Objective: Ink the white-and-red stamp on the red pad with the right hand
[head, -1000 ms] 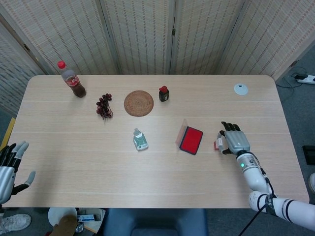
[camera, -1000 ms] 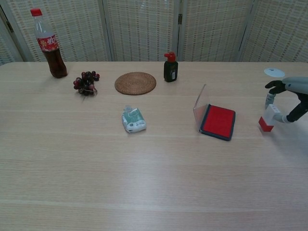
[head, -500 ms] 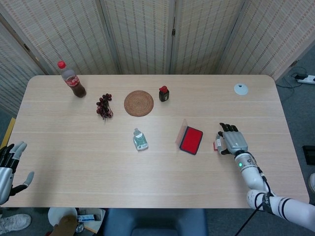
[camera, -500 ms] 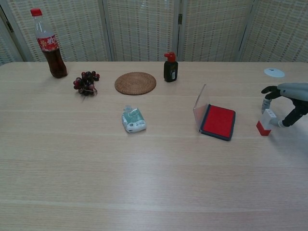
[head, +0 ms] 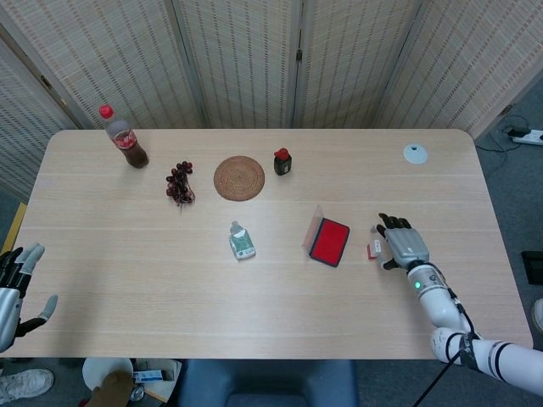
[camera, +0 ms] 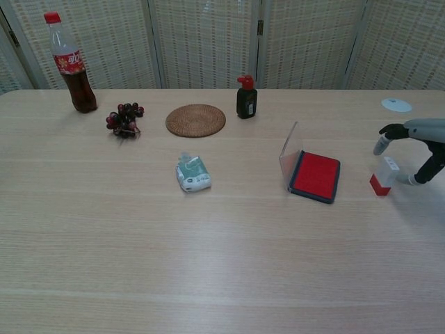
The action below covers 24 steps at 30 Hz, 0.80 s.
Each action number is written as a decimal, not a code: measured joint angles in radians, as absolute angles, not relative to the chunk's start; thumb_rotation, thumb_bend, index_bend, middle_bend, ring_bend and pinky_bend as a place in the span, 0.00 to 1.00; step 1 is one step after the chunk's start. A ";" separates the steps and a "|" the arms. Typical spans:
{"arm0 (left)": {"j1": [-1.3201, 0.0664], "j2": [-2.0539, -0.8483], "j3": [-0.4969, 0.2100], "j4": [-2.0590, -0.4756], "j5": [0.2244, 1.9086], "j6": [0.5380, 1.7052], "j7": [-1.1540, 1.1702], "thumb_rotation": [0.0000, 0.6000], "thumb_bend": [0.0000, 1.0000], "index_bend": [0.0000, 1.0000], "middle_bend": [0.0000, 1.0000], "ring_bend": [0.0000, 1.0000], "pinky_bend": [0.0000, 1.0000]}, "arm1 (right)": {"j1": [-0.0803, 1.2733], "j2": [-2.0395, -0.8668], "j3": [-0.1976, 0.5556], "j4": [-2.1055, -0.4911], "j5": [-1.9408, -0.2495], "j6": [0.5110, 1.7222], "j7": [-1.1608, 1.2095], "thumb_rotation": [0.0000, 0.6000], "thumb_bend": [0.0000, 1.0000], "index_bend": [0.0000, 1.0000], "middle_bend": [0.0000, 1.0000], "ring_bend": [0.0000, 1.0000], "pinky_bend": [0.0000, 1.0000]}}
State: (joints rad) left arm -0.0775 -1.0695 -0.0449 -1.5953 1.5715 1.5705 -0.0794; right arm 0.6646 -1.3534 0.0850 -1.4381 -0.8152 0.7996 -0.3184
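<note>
Two task items sit near each other on the pale wooden bench [camera: 208,264]: the small white-and-red block stamp [camera: 382,177] stands red end down just right of the open red ink pad with its clear lid raised [camera: 315,175], presumably set so for a short carry, and inking is judged not yet begun. The right hand [camera: 417,139] arches over the stamp with fingers apart, thumb beside it; no firm hold is evident, and the left hand [head: 13,288] is spread, empty, above the bench's left end. The cola bottle with red label [camera: 68,62] bears white lettering too small to read.
</note>
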 measured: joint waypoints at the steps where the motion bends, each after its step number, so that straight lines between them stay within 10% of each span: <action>1: -0.077 -1.070 -0.045 -1.595 1.572 1.571 -0.079 1.00 0.36 0.00 0.00 0.00 0.00 | 0.665 -1.348 0.085 -1.445 -0.813 0.799 -0.320 1.00 0.29 0.06 0.00 0.00 0.00; 16: -0.078 -1.071 -0.046 -1.588 1.565 1.567 -0.080 1.00 0.36 0.00 0.00 0.00 0.00 | 0.651 -1.256 0.093 -1.599 -0.862 0.851 -0.304 1.00 0.23 0.00 0.00 0.00 0.00; 24: -0.091 -1.076 -0.054 -1.589 1.523 1.520 -0.063 1.00 0.36 0.00 0.00 0.00 0.00 | 0.537 -1.115 0.057 -1.804 -1.072 1.089 -0.310 1.00 0.21 0.00 0.00 0.00 0.00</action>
